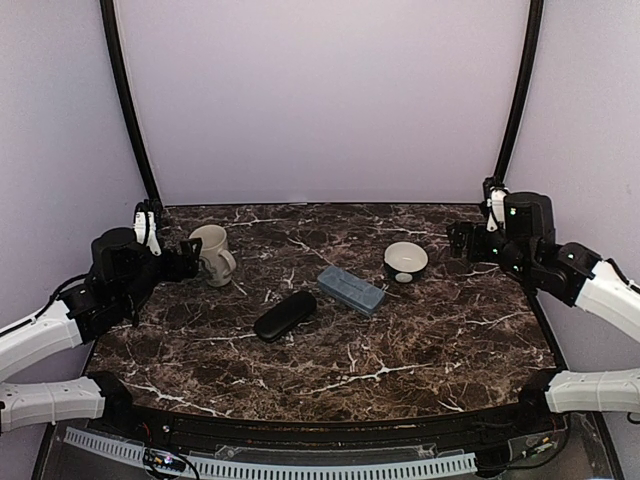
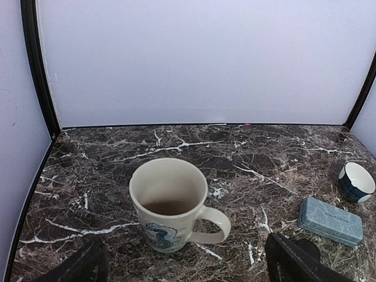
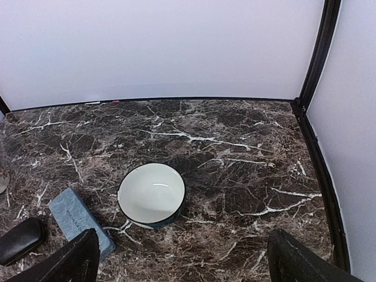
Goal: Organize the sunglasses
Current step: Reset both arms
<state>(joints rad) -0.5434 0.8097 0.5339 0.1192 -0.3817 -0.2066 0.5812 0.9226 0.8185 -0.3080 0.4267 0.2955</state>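
Dark marble bench (image 1: 420, 340), white-veined, stands between pale walls. Near its middle lies a black case (image 1: 285, 315) with a blue-grey case (image 1: 351, 289) at its 2 o'clock, both closed. The sunglasses cannot be seen in any view. A cream mug (image 1: 212, 254) stands at 10 o'clock and a bowl (image 1: 405, 261) at 1 o'clock. The left gripper (image 1: 182, 260) hovers at the mug's 9 o'clock and the right gripper (image 1: 460, 243) at the bowl's 3 o'clock, both released and empty.
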